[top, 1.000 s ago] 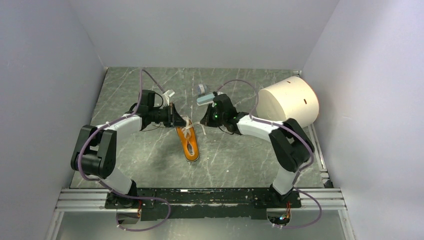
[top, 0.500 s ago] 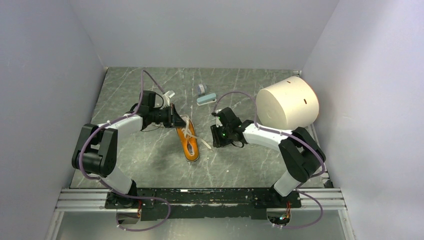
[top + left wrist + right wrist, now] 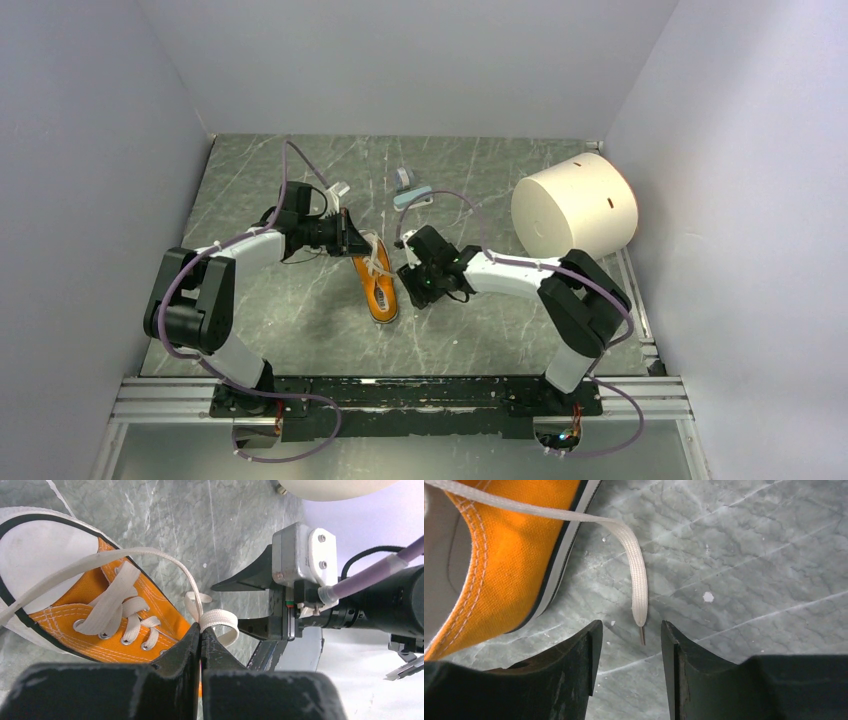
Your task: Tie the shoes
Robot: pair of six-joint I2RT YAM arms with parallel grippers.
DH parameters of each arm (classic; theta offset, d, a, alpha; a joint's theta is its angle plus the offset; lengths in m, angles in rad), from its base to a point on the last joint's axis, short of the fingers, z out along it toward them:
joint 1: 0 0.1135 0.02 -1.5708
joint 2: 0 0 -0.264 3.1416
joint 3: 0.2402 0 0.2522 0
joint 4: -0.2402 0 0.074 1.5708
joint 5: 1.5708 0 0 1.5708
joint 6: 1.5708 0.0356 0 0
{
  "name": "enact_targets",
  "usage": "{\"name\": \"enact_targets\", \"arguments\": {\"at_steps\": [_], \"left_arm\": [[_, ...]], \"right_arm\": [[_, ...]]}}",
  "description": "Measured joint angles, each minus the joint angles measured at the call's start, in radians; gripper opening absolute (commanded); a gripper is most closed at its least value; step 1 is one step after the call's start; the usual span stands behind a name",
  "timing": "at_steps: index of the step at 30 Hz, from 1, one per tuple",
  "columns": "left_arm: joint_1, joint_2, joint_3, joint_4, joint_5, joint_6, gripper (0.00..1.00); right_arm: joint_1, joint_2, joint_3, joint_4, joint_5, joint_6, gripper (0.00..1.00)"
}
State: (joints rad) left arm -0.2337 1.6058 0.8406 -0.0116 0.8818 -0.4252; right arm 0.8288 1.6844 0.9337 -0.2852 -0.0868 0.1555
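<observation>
The orange shoe (image 3: 377,283) with its white toe cap lies mid-table, toe away from the arms. My left gripper (image 3: 201,631) sits at the shoe's far left side, shut on a folded loop of cream lace (image 3: 219,619) beside the eyelets of the shoe (image 3: 127,597). My right gripper (image 3: 630,630) stands open just right of the shoe (image 3: 499,555), low over the table. The free lace end (image 3: 638,587) trails off the shoe, and its tip lies between the two fingers, untouched. In the left wrist view the right gripper (image 3: 239,605) shows open beyond the loop.
A large white cylinder (image 3: 576,205) lies on its side at the back right. Two small blue-grey objects (image 3: 410,190) sit behind the shoe. Walls close in the table on the left, the right and the back.
My right gripper has moved down along the shoe's right side, toward the arms, and opened. The left gripper has stayed put, holding the lace loop.
</observation>
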Motion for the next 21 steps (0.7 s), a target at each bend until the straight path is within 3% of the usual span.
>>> {"name": "enact_targets", "arguments": {"at_steps": [4, 7, 14, 21], "left_arm": [[-0.006, 0.0, 0.0, 0.006, 0.0, -0.009, 0.05], [-0.008, 0.0, 0.0, 0.006, 0.001, -0.009, 0.05], [-0.01, 0.0, 0.0, 0.028, 0.015, -0.028, 0.05], [-0.01, 0.0, 0.0, 0.05, 0.035, -0.041, 0.05]], "right_arm": [[0.021, 0.028, 0.022, 0.012, 0.063, -0.004, 0.3], [0.023, 0.044, 0.027, 0.044, 0.084, -0.002, 0.0], [-0.01, 0.051, 0.024, 0.115, 0.043, 0.052, 0.0], [-0.214, 0.053, 0.025, 0.311, -0.212, 0.267, 0.0]]}}
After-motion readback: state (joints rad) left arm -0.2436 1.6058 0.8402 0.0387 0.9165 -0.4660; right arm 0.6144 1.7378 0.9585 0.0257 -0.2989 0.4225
